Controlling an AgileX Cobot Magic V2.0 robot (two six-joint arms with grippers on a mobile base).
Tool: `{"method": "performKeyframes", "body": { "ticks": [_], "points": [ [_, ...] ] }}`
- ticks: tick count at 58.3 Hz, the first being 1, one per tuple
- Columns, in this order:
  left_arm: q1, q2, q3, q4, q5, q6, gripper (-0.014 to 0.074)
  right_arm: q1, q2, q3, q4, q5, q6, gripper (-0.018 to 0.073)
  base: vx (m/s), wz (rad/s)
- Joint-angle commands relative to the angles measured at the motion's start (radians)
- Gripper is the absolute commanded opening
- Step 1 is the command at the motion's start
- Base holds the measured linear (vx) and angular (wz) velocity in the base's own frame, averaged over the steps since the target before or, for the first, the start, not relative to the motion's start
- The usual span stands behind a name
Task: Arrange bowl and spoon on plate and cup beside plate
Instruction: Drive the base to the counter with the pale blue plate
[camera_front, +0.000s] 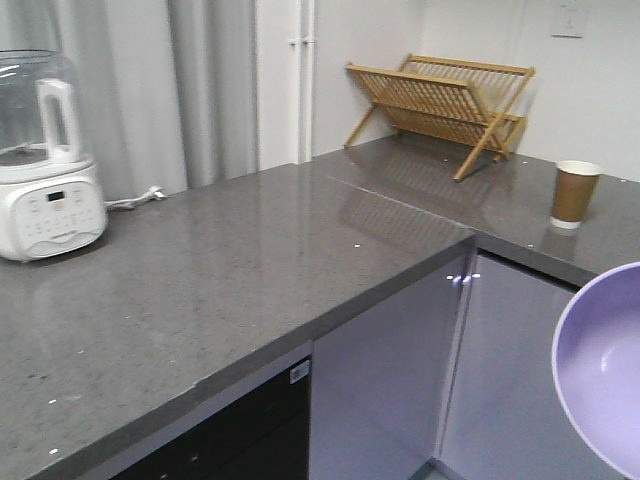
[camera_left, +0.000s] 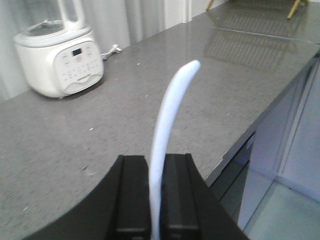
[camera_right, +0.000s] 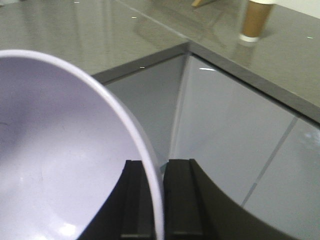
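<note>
Left claw (camera_left: 156, 162) pinches the spoon (camera_left: 171, 102), right claw (camera_right: 156, 170) pinches the bowl (camera_right: 60, 150) by its rim, cup (camera_front: 574, 194) stands near the rack (camera_front: 440, 100).

Left jaws pinch the spoon (camera_left: 169, 115) — right jaws clamp the bowl (camera_right: 60, 150) by its rim.

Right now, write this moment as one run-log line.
left gripper shut on spoon | right gripper shut on lavender bowl | paper cup upright on countertop | plate not in view
</note>
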Motion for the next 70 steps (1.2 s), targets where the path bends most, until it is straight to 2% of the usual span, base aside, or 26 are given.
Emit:
{"method": "performKeyframes", "body": {
  "ticks": [1, 40, 70],
  "points": [
    [-0.005, 0.001, -0.027, -0.010, -0.086, -0.004, -0.0006, -0.002, -0.006, -0.028, -0.012, -0.091, 0.002, -0.0009, 0.17, -0.62],
    [-0.005, 0.002, -0.027, -0.010, -0.086, -0.004, -0.0006, -0.002, -0.006, -0.028, -0.012, -0.086, 0.002, -0.0009, 0.24, -0.64],
    [-0.005, 0.002, -0.027, -0.010, -0.086, -0.004, -0.0006, -0.002, -0.006, -0.028, -0.012, -0.089, 0.002, -0.0009, 0.33, -0.31]
  ]
}}
